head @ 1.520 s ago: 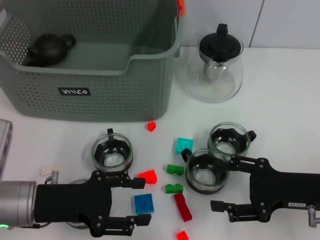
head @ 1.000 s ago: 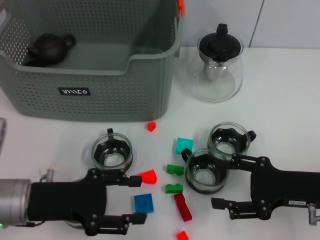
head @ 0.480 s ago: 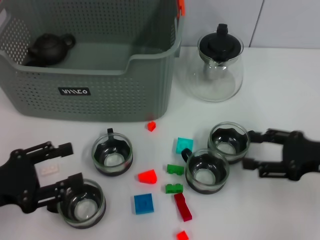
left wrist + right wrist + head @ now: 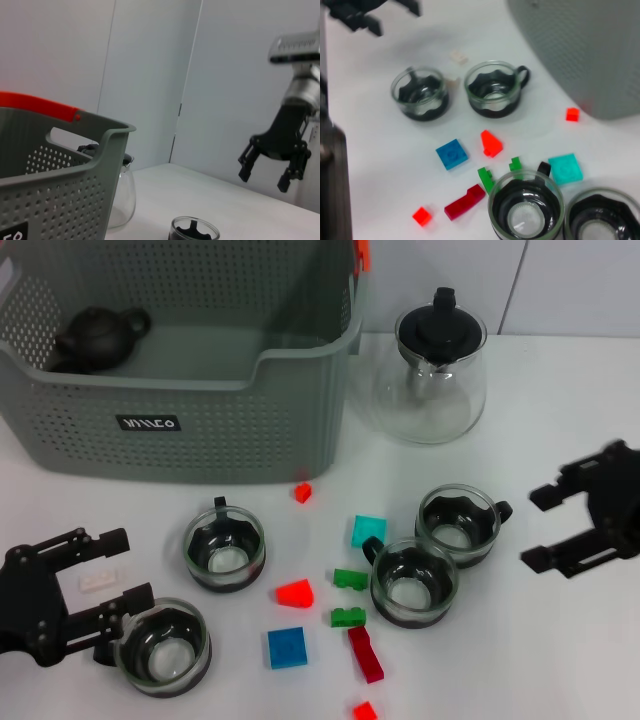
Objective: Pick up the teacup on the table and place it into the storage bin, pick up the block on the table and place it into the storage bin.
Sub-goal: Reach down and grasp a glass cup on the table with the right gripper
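Left gripper, fingers spread and holding nothing, hovers at 8 o'clock above the table, just beside a teacup at 7 o'clock. Right gripper, fingers likewise spread and empty, sits at 3 o'clock, near but apart from two touching teacups right of centre. A fourth teacup stands left of centre. Blue block lies at 6 o'clock among scattered red and green blocks. Storage bin occupies 11 o'clock, a dark teapot inside. A glass teapot stands at 1 o'clock.
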